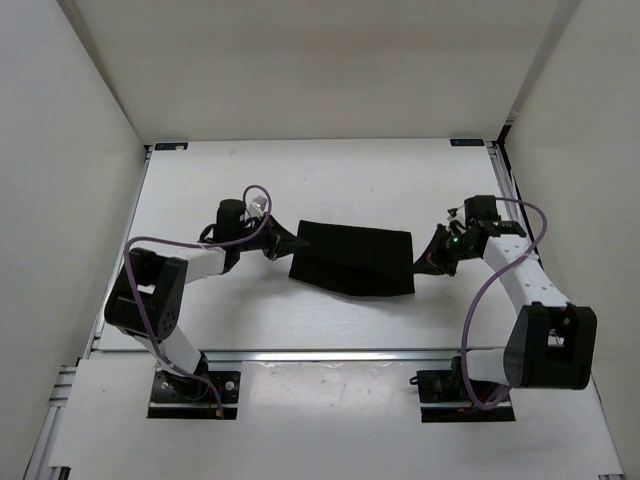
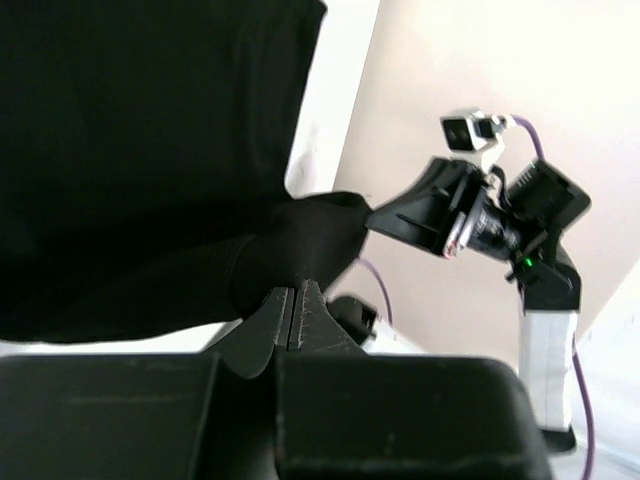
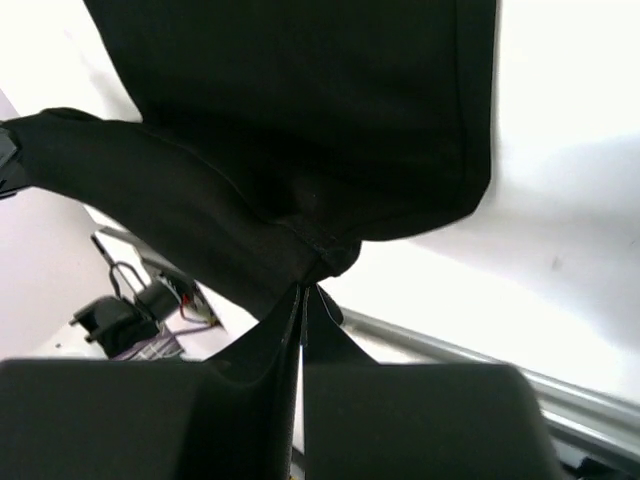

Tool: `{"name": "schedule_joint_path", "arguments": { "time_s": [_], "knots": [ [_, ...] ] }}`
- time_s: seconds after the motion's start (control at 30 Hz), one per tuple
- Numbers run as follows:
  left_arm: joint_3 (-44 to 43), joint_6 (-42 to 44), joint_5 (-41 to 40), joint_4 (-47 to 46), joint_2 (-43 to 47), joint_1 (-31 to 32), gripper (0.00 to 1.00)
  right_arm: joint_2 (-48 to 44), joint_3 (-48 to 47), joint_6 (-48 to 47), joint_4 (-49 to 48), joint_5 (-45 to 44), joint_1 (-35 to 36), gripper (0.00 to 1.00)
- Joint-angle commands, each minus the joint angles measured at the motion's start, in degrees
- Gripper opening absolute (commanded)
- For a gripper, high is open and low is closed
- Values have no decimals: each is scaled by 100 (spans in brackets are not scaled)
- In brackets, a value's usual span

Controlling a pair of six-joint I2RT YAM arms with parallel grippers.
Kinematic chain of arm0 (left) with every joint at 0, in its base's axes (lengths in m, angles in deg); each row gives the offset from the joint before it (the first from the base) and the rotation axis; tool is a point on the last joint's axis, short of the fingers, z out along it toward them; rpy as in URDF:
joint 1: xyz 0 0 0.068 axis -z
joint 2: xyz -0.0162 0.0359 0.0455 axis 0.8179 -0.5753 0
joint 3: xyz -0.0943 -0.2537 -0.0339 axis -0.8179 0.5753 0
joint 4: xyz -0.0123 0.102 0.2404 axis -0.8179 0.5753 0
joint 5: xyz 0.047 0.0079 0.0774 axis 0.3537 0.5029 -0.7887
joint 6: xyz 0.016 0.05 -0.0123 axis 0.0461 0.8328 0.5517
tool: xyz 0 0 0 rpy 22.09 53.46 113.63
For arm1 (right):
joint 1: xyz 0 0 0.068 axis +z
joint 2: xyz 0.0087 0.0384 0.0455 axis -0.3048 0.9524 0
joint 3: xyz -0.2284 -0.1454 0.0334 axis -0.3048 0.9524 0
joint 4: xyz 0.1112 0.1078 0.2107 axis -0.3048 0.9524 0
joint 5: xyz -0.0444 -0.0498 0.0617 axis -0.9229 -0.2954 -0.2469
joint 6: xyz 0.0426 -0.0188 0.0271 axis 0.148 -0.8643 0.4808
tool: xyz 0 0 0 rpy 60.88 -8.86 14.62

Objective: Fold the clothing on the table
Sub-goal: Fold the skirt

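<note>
The black clothing (image 1: 355, 258) hangs stretched between my two grippers over the middle of the white table (image 1: 300, 180). My left gripper (image 1: 284, 243) is shut on the garment's left corner, and the left wrist view has the fabric (image 2: 150, 150) bunched at its closed jaws (image 2: 291, 292). At the garment's right end my right gripper (image 1: 424, 262) is shut on a hemmed corner. Seen from the right wrist, the cloth (image 3: 300, 120) gathers into the pinched tips (image 3: 303, 290).
White walls (image 1: 80, 120) enclose the table on three sides. An aluminium rail (image 1: 330, 354) runs along the near edge by the arm bases. Black corner marks (image 1: 171, 146) sit at the far corners. Purple cables (image 1: 255, 200) loop off both arms.
</note>
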Motion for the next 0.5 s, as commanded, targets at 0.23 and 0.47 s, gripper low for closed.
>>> {"name": "schedule_joint_path", "arguments": {
  "time_s": [0.23, 0.47],
  "knots": [
    [-1103, 237, -820, 435, -1105, 10, 0, 1558, -1276, -338, -771, 15, -174, 0],
    [-1437, 45, -1312, 261, -1695, -86, 12, 2342, -1673, -216, -1516, -231, -420, 22]
  ]
}}
